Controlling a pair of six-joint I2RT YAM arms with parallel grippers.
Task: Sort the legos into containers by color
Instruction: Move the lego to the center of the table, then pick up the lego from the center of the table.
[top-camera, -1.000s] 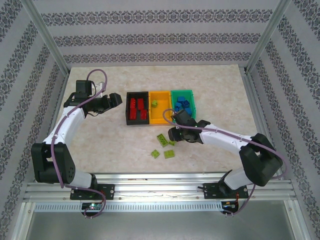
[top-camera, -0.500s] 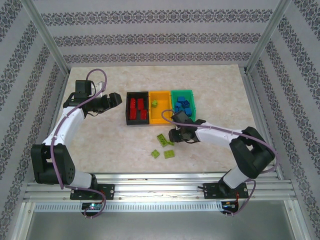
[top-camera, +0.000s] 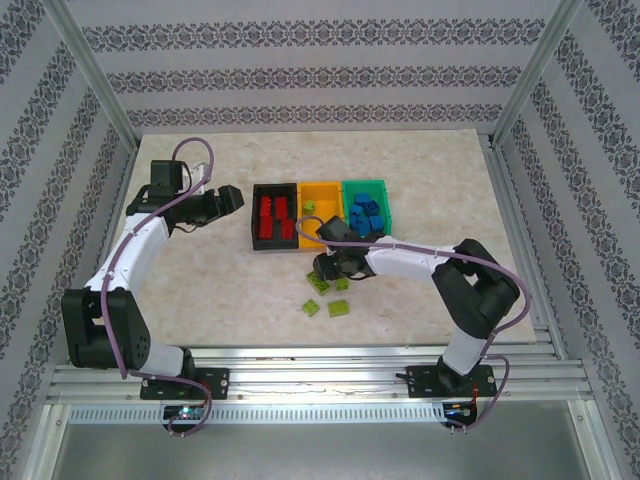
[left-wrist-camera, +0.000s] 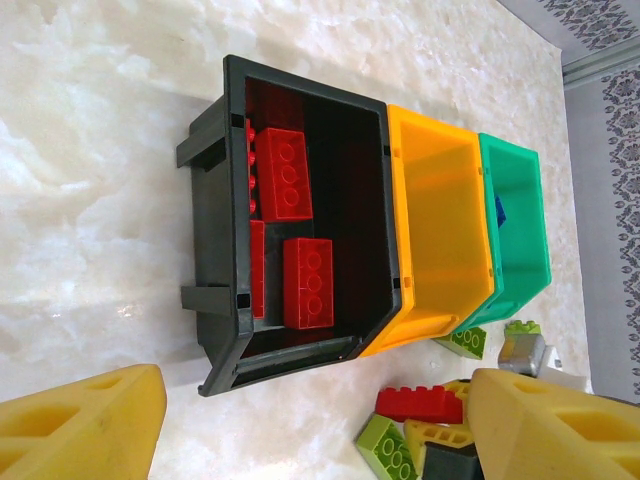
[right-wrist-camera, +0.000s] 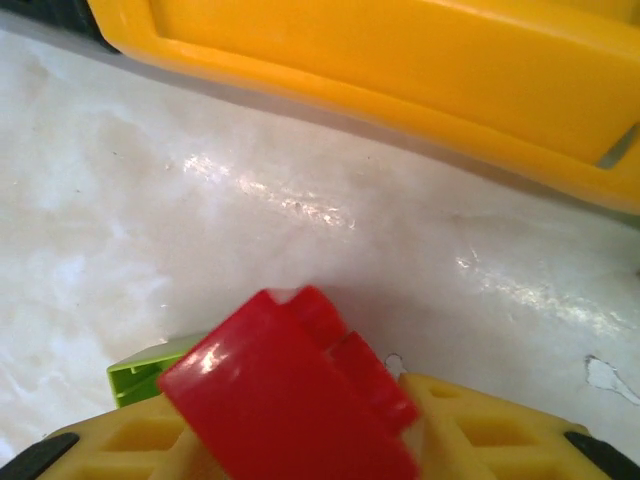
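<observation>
The right jaws are gripping a red brick (right-wrist-camera: 290, 400) low over the tabletop (top-camera: 420, 170), just on the near-edge side of the orange bin (right-wrist-camera: 400, 60), so the next move is probably calling for a leftward carry over the black bin (left-wrist-camera: 222, 200), while the left jaws are hanging wide and empty.

Pale marble-patterned worktop (right-wrist-camera: 150, 200): smooth, glossy, shows glare. Orange-yellow rectangular plastic bin (right-wrist-camera: 400, 60): smooth, semi-gloss. Black rectangular plastic bin (left-wrist-camera: 215, 230): smooth, satin. Red studded plastic brick (right-wrist-camera: 290, 400): glossy. Yellow pads (right-wrist-camera: 480, 430) of the right end effector (right-wrist-camera: 300, 445): matt, foam-like.
</observation>
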